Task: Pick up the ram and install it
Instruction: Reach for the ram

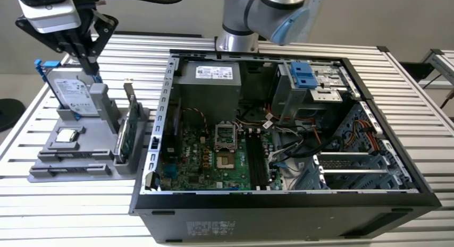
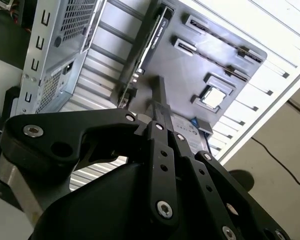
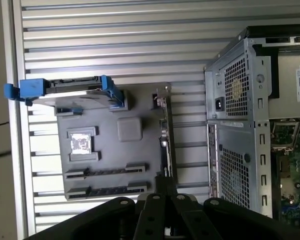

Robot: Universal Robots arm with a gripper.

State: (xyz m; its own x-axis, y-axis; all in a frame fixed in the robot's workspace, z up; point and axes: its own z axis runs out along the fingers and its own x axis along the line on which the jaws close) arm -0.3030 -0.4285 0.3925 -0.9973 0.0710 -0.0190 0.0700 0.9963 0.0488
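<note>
My gripper [image 1: 93,77] hangs high at the exterior view's left, above the grey parts holder [image 1: 50,172]. Its fingers are shut into one thin dark bar, and I see nothing held between them in both wrist views [image 2: 156,85] [image 3: 162,178]. I cannot pick out the ram with certainty. The holder's two long slots [image 3: 107,172] show thin dark strips, but whether either strip is the ram is unclear. The motherboard's black slots [image 1: 255,159] lie inside the open computer case [image 1: 383,125], far from the gripper.
On the holder stand a silver hard drive in a blue frame [image 1: 67,90], a grey upright block [image 1: 101,106], a green card with a metal bracket [image 1: 132,125] and a small square chip [image 1: 67,135]. The ribbed metal table [image 1: 71,204] carries everything. The arm's base [image 1: 237,40] rises behind the case.
</note>
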